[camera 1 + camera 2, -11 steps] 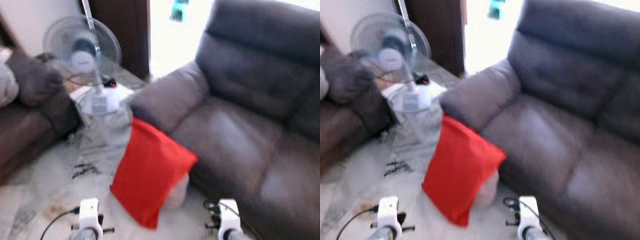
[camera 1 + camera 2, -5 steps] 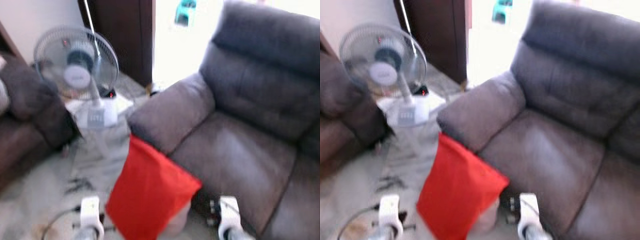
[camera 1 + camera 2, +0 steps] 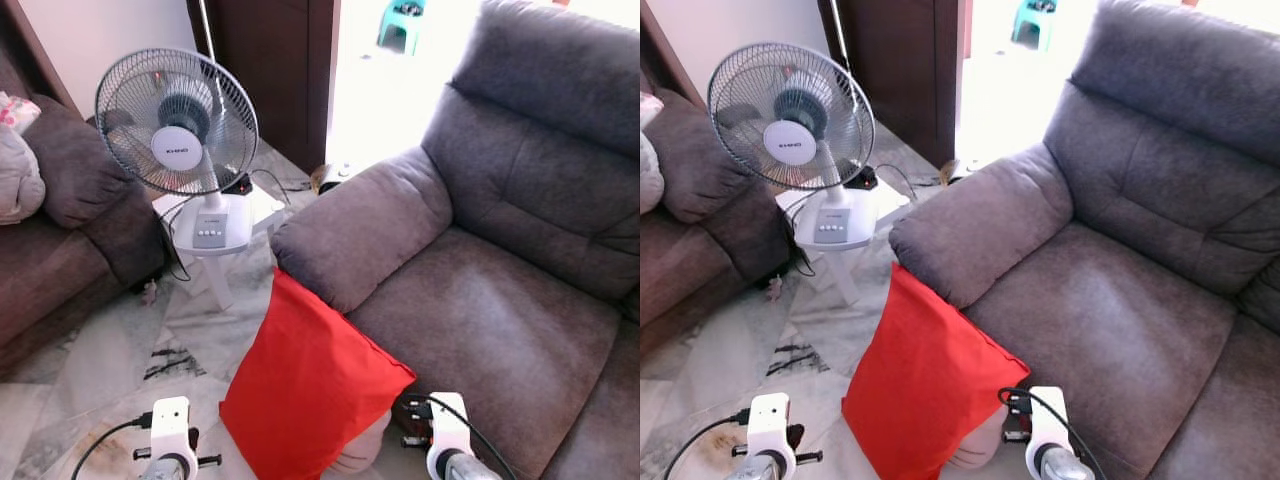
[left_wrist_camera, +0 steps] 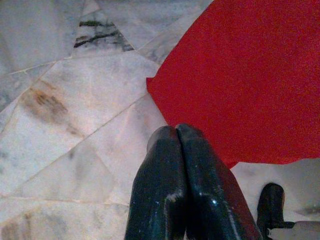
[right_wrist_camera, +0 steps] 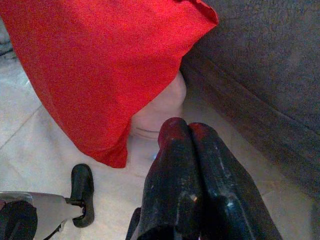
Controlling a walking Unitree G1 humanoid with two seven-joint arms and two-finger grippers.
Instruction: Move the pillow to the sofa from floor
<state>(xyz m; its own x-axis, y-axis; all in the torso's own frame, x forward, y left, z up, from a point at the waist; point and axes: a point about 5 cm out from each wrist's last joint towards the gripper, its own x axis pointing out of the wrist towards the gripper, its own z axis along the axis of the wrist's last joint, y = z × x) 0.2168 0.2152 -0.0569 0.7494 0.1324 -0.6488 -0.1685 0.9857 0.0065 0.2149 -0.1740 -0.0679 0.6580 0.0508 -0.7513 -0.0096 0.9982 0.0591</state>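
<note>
A red pillow [image 3: 305, 385] stands on the marble floor, leaning against the front of a grey-brown sofa [image 3: 480, 290] below its armrest. A pale round object [image 5: 155, 112] sits under the pillow's lower edge. My left gripper [image 4: 176, 131] is shut, its fingertips just short of the red pillow [image 4: 240, 80], low over the floor. My right gripper [image 5: 181, 126] is shut too, close to that pale object, between the red pillow [image 5: 100, 65] and the sofa's front [image 5: 260, 70]. Both wrists show at the bottom of the eye views, either side of the pillow.
A standing fan [image 3: 178, 125] on a small white stool [image 3: 215, 235] is to the left of the sofa's armrest. A second brown sofa [image 3: 60, 230] with a cushion fills the far left. A cable hangs from my left wrist.
The whole picture has shifted and sharpened as the camera moved; the pillow now sits lower and nearer in view. The pillow itself has not moved against the sofa.
</note>
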